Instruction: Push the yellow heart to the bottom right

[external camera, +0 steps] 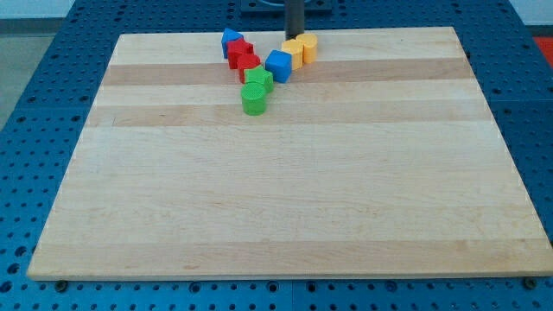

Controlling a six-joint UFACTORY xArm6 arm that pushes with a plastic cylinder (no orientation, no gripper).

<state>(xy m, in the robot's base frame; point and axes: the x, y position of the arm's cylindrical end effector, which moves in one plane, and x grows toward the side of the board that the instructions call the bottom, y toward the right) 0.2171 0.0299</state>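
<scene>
eight small coloured blocks sit bunched near the top edge of the pale wooden board (pixel 285 190), a little toward the view's left of its middle. my tip (pixel 295 36), the lower end of the straight dark rod, stands at the top edge, just above the yellow blocks and touching or nearly touching them; there are no jaws to open or close. two yellow blocks lie side by side: one (pixel 308 47) nearer the top edge, one (pixel 294 53) just below-left of it; i cannot tell which is the yellow heart. blue cube (pixel 278 66) touches the lower yellow block. blue block (pixel 230 41), red block (pixel 240 52) and second red block (pixel 248 66) run diagonally. green star-like block (pixel 257 80) and green cylinder (pixel 254 100) lie lowest.
</scene>
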